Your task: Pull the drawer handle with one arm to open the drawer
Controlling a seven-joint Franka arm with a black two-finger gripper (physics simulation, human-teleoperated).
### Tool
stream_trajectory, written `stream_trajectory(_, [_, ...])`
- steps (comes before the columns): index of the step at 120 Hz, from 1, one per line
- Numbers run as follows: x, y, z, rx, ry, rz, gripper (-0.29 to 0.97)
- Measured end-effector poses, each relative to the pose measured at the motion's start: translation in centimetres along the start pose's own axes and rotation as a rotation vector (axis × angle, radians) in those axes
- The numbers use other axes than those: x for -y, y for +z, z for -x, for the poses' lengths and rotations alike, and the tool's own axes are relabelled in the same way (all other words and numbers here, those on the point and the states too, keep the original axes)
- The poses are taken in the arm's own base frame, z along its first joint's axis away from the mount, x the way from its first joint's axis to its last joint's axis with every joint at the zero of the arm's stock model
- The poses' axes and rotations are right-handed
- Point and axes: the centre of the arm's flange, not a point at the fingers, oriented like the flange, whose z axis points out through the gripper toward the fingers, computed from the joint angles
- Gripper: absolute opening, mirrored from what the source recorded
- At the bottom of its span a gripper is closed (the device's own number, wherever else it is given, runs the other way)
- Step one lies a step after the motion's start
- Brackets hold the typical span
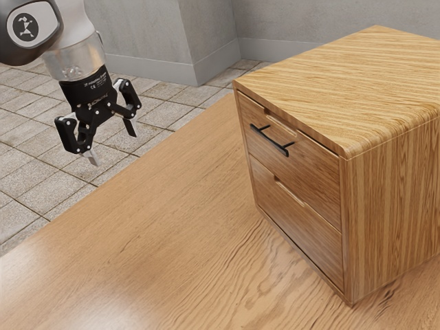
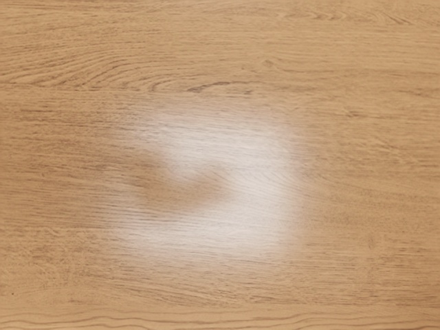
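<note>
The drawer handle (image 1: 269,139) is a thin black bar. It sits on the front of the top drawer (image 1: 306,165), near that drawer's upper edge. The top drawer's front looks level with the front of the lower drawer (image 1: 295,216), so it looks shut.

The gripper (image 1: 112,146) is well apart from the handle, off toward the exterior view's left. It hangs in the air with its two black fingers (image 1: 128,110) pointing down. The fingers are spread wide and nothing is between them. They touch nothing. The handle faces toward the gripper's side of the desk.

Both drawers belong to a small wooden cabinet (image 1: 385,89). It stands on the desk (image 1: 172,240) at the exterior view's right, with its back corner near the desk's far edge. A wide stretch of bare desk lies between the cabinet's front and the gripper.

The desk is light brown wood with wavy lines and it shines a little. In the wrist view the same wood (image 2: 220,69) lies under the hand, with a soft white patch of light (image 2: 227,199) on it.

Past the desk's far edge is a floor of grey stone tiles (image 1: 41,172). Behind that is a grey wall (image 1: 151,27) with a pale strip along its bottom.
</note>
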Motion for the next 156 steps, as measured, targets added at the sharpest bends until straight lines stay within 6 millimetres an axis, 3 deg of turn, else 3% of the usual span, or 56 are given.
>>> stream_trajectory(29, [0.0,-0.5,-0.4,0.007,-0.010,0.010,0.68])
stream_trajectory(47, [2.8,-11.2,0.4,-0.005,-0.003,0.196,0.68])
stream_trajectory(55, [3.8,-13.5,3.8,0.005,0.065,0.248,0.68])
stream_trajectory(64, [3.3,-12.7,12.2,0.018,0.243,0.262,0.68])
stream_trajectory(71, [4.8,-13.2,17.5,0.011,0.361,0.287,0.68])
stream_trajectory(80, [5.1,-13.3,18.8,0.006,0.407,0.304,0.68])
stream_trajectory(89, [3.8,-12.7,20.1,0.003,0.460,0.303,0.68])
stream_trajectory(100, [2.5,-14.2,22.4,-0.026,0.527,0.333,0.68])
stream_trajectory(105, [3.7,-14.5,22.5,-0.037,0.539,0.337,0.68])
stream_trajectory(109, [6.8,-14.3,21.6,-0.004,0.582,0.344,0.68])
stream_trajectory(120, [8.4,-10.7,13.8,0.083,0.555,0.344,0.68])
stream_trajectory(130, [8.0,-8.5,11.9,0.100,0.547,0.355,0.68])
stream_trajectory(145, [4.7,-5.1,12.3,0.092,0.502,0.385,0.68])
stream_trajectory(156, [4.7,-4.3,10.9,0.126,0.474,0.456,0.68])
